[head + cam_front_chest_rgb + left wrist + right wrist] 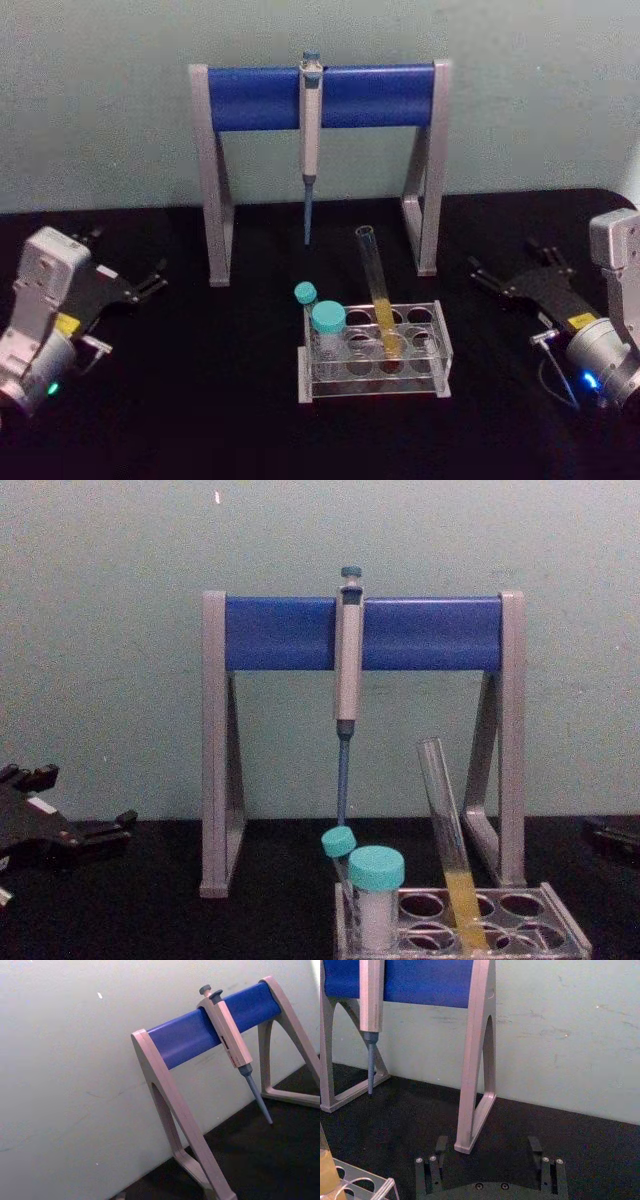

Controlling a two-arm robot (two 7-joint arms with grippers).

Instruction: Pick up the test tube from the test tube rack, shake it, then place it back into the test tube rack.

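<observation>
Both claws rest apart from the work; the right gripper (pixel 500 283) sits low on the black table (pixel 200 420), well to the right of the test tube rack (pixel 440 345), and in the right wrist view its two fingers (pixel 535 1147) stand spread wide with nothing between them; the left gripper (pixel 150 280) lies at the table's left side, its fingers seemingly parted and empty, though from the head view I cannot be sure how far.

The test tube (pixel 375 285) stands in a hole towards the middle of the rack, leaning a little to the left at its open mouth, yellow-orange liquid in its lower part; a short teal-capped tube (pixel 328 330) and a thinner capped tube (pixel 306 298) stand at the rack's left end; behind it is the pipette stand (pixel 320 95) with a pipette (pixel 310 130) hanging from its blue bar.

By my reading the pick-up has not begun; the next move calls for the nearer right gripper to rise, come in above the rack and close on the bare glass above the liquid, clear of the capped tubes, then lift straight along the tube's lean.
</observation>
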